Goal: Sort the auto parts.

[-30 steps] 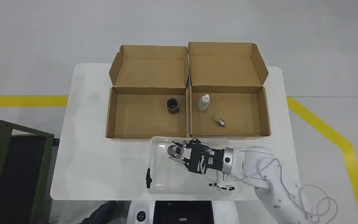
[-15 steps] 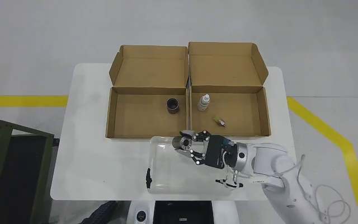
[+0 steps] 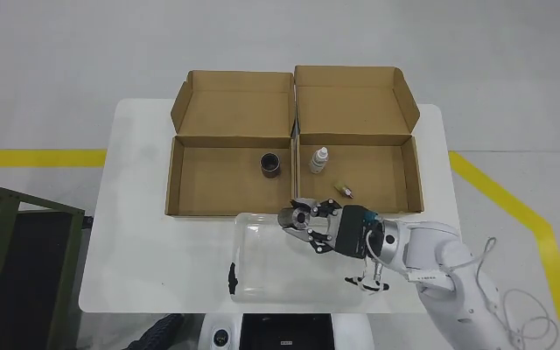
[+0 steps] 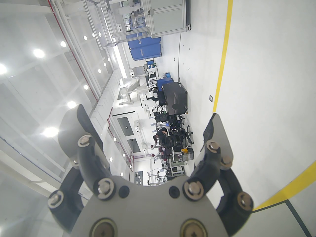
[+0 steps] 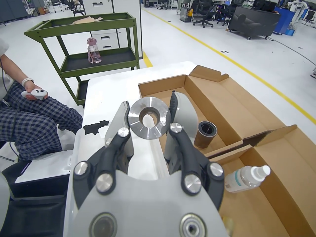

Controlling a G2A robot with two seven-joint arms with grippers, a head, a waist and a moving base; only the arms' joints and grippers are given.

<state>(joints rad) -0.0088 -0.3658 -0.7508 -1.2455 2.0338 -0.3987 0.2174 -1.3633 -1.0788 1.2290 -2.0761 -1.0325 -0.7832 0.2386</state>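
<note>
lifting a metal ring from the tray toward the boxes

the right gripper [image 3: 295,217] has risen further above the clear plastic tray [image 3: 254,262], where it already hung a second ago, and travelled to the tray's far edge. it now hangs close to the seam between the left brown cardboard box [image 3: 201,188] and the right brown cardboard box [image 3: 385,188]. its jaws are clamped on a flat silver metal ring with a round centre hole [image 5: 159,114], held clear of the white table [image 3: 140,219]. the pick therefore looks complete and the carry is under way.

the left box holds a dark cylindrical sleeve [image 3: 271,164]. the right box holds a small white plastic bottle [image 3: 318,158] and a small brass-coloured fitting [image 3: 343,189]. the metal ring most likely belongs with the sleeve, so the likely next move is a short advance over the left box and a release.

the left gripper [image 4: 147,110] is turned toward the room, its jaws apart and holding nothing.

writing: the bottle carries a pale label whose print is too small to make out. no marking shows on the ring, the sleeve or the boxes.
</note>
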